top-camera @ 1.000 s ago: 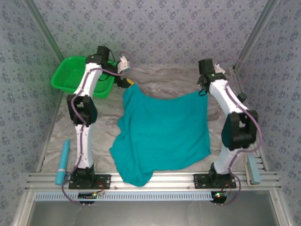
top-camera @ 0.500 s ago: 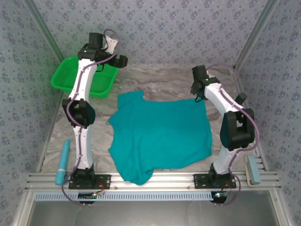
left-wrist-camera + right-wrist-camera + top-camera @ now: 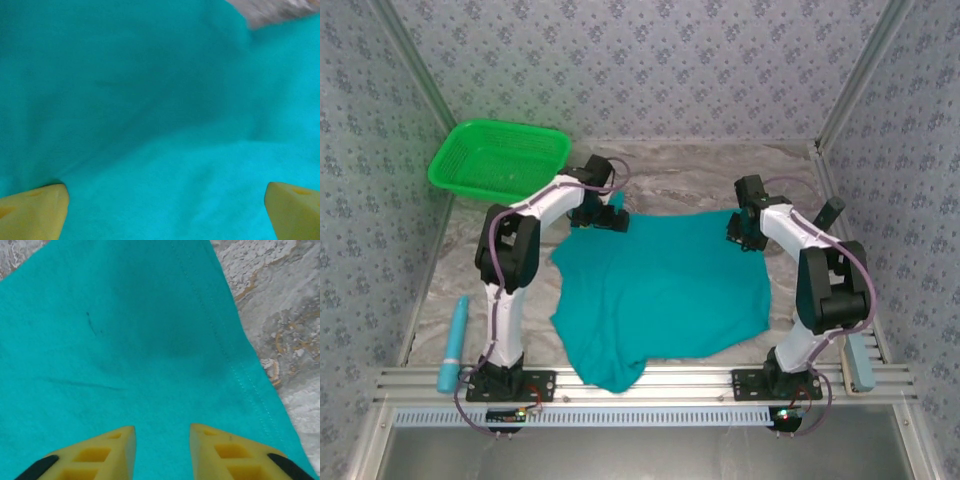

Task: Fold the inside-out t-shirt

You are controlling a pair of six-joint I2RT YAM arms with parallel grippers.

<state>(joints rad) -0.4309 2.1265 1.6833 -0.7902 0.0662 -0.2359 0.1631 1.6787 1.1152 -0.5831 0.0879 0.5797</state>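
Marbled tabletop (image 3: 680, 165) lies beneath. Fingers spread wide on the left gripper (image 3: 165, 210), narrowly apart on the right gripper (image 3: 162, 440), both just above the inside-out t-shirt (image 3: 665, 290) spread mid-table; green mesh basket (image 3: 500, 160) far-left.

The t-shirt (image 3: 665, 290) is plain teal, and its seam stitching has the same colour. The basket (image 3: 500, 160) at the upper left is bright green mesh. The table (image 3: 690, 175) is grey marble with brownish veins. The walls (image 3: 670, 60) have a small blue-grey flower pattern. The right gripper (image 3: 161, 430) is yellow.
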